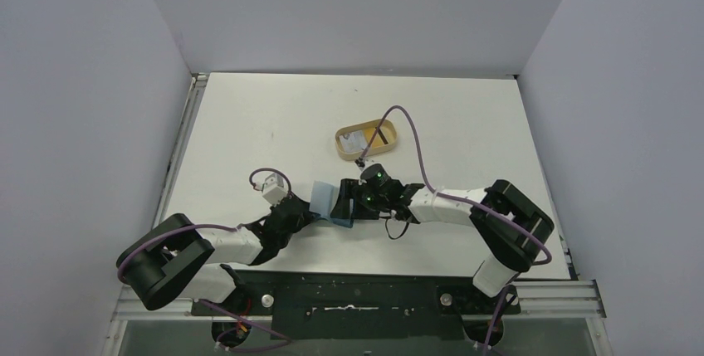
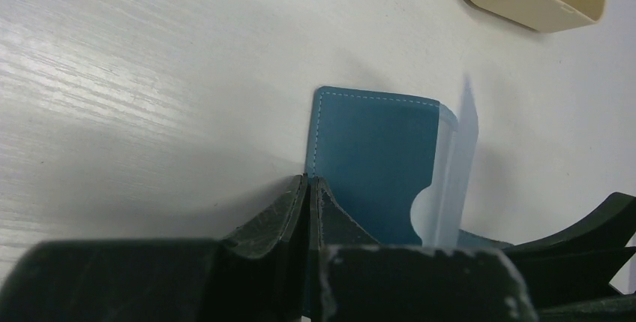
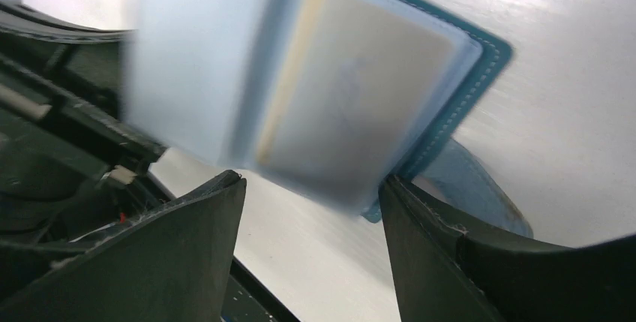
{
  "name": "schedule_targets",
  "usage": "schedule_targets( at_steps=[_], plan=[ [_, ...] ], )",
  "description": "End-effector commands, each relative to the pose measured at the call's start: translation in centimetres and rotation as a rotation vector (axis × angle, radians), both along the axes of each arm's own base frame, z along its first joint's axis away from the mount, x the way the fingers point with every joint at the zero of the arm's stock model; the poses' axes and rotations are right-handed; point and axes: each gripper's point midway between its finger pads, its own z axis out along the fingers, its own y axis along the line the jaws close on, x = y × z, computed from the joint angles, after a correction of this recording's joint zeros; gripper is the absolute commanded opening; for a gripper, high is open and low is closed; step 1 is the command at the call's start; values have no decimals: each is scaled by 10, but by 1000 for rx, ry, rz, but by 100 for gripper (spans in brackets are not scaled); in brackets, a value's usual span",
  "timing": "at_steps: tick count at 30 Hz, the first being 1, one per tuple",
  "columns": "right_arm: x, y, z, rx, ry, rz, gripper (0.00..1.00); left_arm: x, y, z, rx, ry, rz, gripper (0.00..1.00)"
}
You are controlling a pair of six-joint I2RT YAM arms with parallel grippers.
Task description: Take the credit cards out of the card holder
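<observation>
Low in the top view's centre, the left gripper (image 1: 310, 207) was clenched on the flap of one teal card holder (image 1: 325, 197). The right gripper (image 3: 311, 209) straddled it, jaws apart. One pale card (image 3: 345, 104) sat in its clear sleeve, print blurred. Above, one tan tray (image 1: 390, 128) held a whitish card (image 1: 355, 138).

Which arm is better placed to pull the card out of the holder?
Right: the right hand is open before the card in the holder, while the left hand is shut on the holder's cover.

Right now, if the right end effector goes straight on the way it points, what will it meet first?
The right end effector would likely first meet the card showing inside the open card holder, just ahead.
</observation>
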Motion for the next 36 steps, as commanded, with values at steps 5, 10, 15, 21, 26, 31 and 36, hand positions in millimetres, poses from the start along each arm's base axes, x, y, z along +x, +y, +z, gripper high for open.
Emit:
schedule_targets(
  at_steps=[5,10,15,21,26,31,36],
  plan=[
    [21,40,121,277,-236,44,66,-24,-3,-26,54,115,-92,0],
    [20,39,126,279,-243,46,66,-25,-3,-26,53,114,-93,0],
    [19,40,117,274,-223,43,66,-25,-2,-25,49,110,-92,0],
    [19,29,94,158,-195,35,66,-26,-1,-26,50,112,-90,0],
    [26,21,66,74,-152,-40,66,-26,-2,-26,47,111,-91,0],
    [27,17,42,52,-114,-75,66,-27,0,-26,46,112,-89,0],
    [28,21,27,48,-90,-75,66,-26,-1,-27,45,114,-91,0]
  ],
)
